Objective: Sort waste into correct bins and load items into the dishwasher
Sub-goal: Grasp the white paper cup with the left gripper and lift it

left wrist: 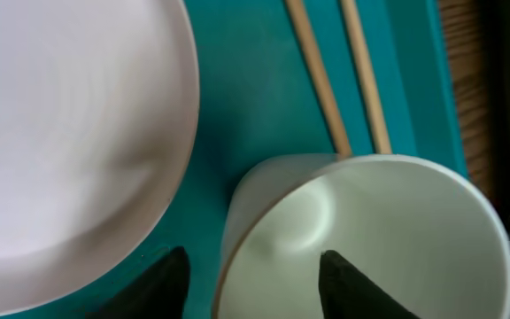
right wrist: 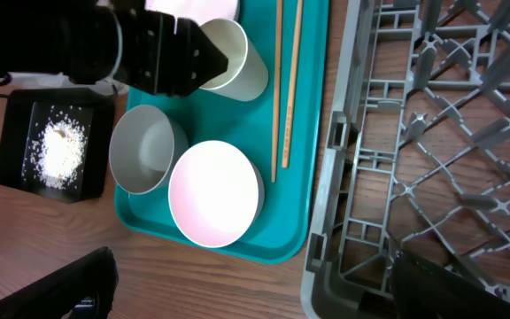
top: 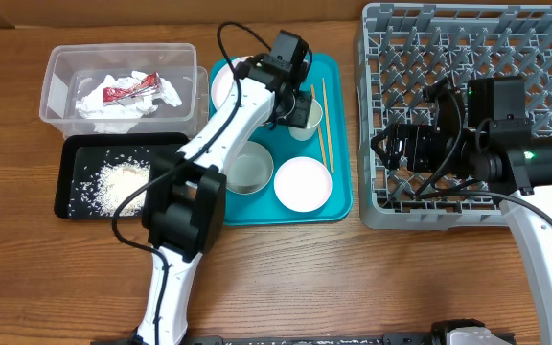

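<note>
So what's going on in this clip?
The left gripper is down at the cup on the teal tray, fingers open astride its wall, not yet closed. The right gripper hangs open and empty over the dish rack, with no dishes visible in it. The clear tub holds napkins and wrapper, the black tray rice; plate, bowls and chopsticks sit on the teal tray.

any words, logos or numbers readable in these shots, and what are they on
Nothing readable in any of the three views.
red wrapper in the clear tub: pale print on it, too small and blurred to read.
teal tray, grey rack, white cup: no markings show.
</note>
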Tool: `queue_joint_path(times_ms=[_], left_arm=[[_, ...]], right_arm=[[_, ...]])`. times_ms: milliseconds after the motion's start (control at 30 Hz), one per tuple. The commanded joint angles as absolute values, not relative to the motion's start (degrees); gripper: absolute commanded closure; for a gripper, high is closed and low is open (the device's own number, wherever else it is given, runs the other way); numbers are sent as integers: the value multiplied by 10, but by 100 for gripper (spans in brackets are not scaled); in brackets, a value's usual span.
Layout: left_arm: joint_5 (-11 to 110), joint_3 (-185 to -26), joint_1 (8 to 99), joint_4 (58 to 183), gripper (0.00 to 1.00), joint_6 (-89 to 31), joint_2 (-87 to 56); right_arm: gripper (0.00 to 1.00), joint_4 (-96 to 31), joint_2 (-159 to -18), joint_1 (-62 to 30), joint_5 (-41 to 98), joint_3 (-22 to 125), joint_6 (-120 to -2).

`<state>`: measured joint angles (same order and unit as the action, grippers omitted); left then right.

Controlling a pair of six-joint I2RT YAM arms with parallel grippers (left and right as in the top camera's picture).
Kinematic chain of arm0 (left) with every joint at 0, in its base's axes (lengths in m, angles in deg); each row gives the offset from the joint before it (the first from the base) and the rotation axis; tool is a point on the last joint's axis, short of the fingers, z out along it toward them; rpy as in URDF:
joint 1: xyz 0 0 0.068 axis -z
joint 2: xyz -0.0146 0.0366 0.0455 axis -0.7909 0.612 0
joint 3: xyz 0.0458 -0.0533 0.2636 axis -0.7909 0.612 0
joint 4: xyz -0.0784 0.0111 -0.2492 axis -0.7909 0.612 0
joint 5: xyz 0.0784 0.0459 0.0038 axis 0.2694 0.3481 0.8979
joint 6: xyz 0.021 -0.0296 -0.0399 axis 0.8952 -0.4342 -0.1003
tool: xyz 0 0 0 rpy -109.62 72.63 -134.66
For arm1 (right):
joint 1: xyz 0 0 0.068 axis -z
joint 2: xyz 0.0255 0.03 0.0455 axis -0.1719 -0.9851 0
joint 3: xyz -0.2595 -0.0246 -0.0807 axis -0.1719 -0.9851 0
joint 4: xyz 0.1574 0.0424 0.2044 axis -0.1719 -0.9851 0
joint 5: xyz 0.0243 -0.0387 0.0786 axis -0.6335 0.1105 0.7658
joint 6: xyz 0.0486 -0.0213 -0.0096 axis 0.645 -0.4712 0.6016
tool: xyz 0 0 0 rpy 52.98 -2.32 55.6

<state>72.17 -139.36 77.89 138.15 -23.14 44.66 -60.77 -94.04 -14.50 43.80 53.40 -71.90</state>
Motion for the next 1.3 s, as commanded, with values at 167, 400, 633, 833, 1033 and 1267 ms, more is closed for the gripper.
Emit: queue_joint_path(times_ms=[167, 400, 633, 833, 1033, 1267], left_arm=[[723, -1414, 777, 1382, 93, -264, 446], [723, -1469, 765, 1465, 96, -265, 438], [535, -1592, 717, 1626, 96, -179, 400], [309, -1603, 664, 1678, 96, -98, 357], [99, -1594, 622, 1748, 96, 6, 356], [-10, -1593, 618, 1786, 96, 76, 356]], right_arm=[[0, -606, -941, -148, 437, 546, -717], [0, -597, -941, -148, 452, 546, -717], [0, -517, -942, -148, 618, 546, -717], [0, -457, -951, -148, 714, 546, -717], [0, -389, -986, -159, 840, 546, -717], [0, -307, -1030, -181, 933, 546, -702]])
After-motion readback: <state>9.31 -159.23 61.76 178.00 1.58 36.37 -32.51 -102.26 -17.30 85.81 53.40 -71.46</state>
